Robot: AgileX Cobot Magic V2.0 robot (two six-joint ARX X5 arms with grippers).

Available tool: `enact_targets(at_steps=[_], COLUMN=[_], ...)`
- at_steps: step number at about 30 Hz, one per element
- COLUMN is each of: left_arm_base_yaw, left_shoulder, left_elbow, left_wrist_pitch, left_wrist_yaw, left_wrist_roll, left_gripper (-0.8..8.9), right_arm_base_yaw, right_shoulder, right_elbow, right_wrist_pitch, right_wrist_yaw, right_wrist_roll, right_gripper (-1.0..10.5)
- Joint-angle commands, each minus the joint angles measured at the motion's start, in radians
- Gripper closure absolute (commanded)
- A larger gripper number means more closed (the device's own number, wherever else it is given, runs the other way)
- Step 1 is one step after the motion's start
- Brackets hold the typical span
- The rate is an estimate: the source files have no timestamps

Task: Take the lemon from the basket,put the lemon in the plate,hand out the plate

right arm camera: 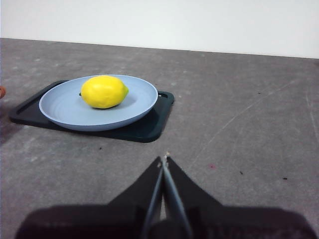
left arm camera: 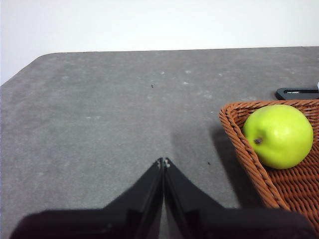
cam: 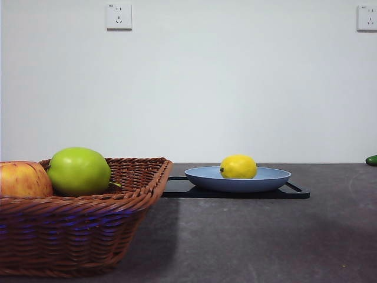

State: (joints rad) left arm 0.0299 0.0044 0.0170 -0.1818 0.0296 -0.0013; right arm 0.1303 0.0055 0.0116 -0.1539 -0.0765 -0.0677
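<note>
On plate (right arm camera: 65,117) atop black tray (right arm camera: 149,127), lemon (right arm camera: 103,91) already sits, loose; basket (cam: 126,191) well apart. Our right gripper (right arm camera: 163,160) near plate, jaws pressed together, empty; left gripper (left arm camera: 163,162) same, beside basket. Risk as we judge: tilting plate on lift rolls lemon off low rim; tray may drag along. Green apple (cam: 79,171), red-yellow apple (cam: 23,179) remain in basket. Nothing blocks our reach.
</note>
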Motion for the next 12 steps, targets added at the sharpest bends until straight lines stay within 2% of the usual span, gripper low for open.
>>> enact_targets(at_steps=[1,8,12], left_arm_base_yaw=[0.003,0.003,0.003], left_shoulder=[-0.003,-0.003,-0.003], left_elbow=[-0.011,-0.011,-0.011], left_wrist_pitch=[0.005,0.005,0.005], left_wrist_yaw=[0.0,0.0,0.0], left_wrist_roll=[-0.006,-0.006,-0.006], left_gripper=[8.05,8.05,8.05], right_arm_base_yaw=[0.0,0.0,0.0], right_shoulder=[-0.006,-0.006,-0.006], right_elbow=[-0.003,-0.003,-0.003], right_wrist_pitch=[-0.008,-0.024,-0.019], right_wrist_yaw=[0.0,0.001,0.0], right_wrist_roll=[-0.001,0.035,0.097], right_gripper=[9.4,9.4,9.4])
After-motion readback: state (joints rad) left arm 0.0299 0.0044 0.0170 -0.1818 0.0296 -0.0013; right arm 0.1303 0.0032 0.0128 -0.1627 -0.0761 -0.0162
